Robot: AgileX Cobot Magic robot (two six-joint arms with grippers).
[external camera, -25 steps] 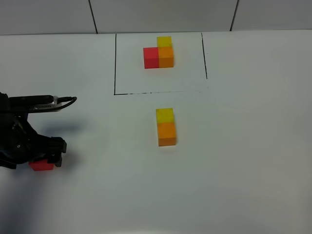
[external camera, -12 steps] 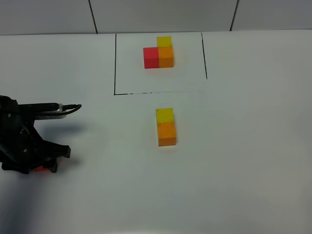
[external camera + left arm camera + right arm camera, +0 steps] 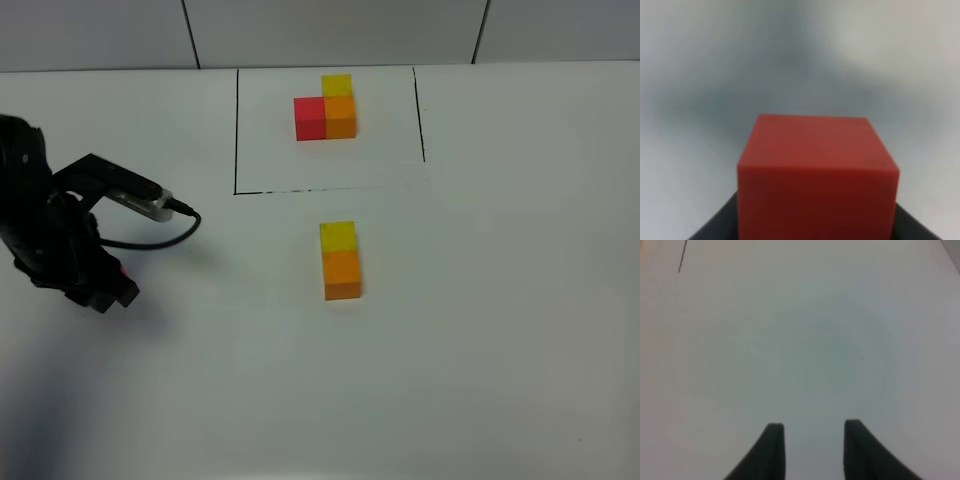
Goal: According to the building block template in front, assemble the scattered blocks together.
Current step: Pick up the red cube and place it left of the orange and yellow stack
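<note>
The building block template (image 3: 326, 110) lies at the back of the table inside a thin black rectangle: red on the left, orange beside it, yellow behind the orange. In front of the frame, a loose yellow block (image 3: 338, 236) touches a loose orange block (image 3: 342, 273) in a short column. My left gripper (image 3: 108, 290) is at the left side, shut on the red block (image 3: 815, 175), which fills the left wrist view; only a red sliver (image 3: 122, 271) shows from above. My right gripper (image 3: 810, 427) is outside the high view and holds nothing over bare table.
A black cable (image 3: 160, 235) loops from the left arm over the table. The drawn frame's front line (image 3: 300, 191) runs between the template and the loose pair. White tabletop (image 3: 480, 330) spreads to the right and front.
My left gripper closed on the red block and lifted it off the table, with the arm swinging up and slightly back. The yellow and orange blocks stayed put.
</note>
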